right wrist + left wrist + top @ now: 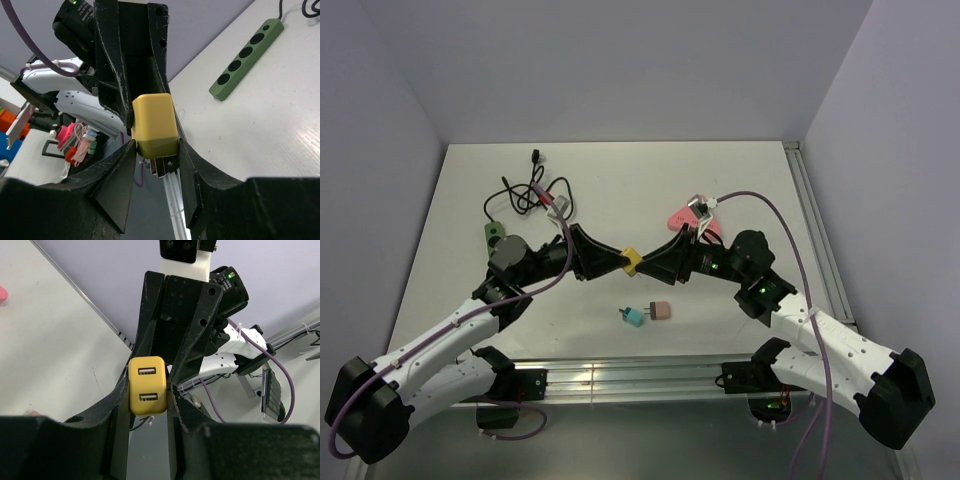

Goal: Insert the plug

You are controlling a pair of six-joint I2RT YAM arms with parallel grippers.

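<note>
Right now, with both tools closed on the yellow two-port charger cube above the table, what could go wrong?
The yellow two-port charger cube is small and shared by the left tool and right tool; a mistimed release could twist or drop it.
Any tilt in the grip would misalign its metal prongs with the green power strip sockets.

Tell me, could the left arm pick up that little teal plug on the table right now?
Probably not yet. The left gripper is shut on the yellow charger, which the right gripper also grips. The teal plug lies uncovered on the table nearby, so reach looks fine once it lets go.
</note>
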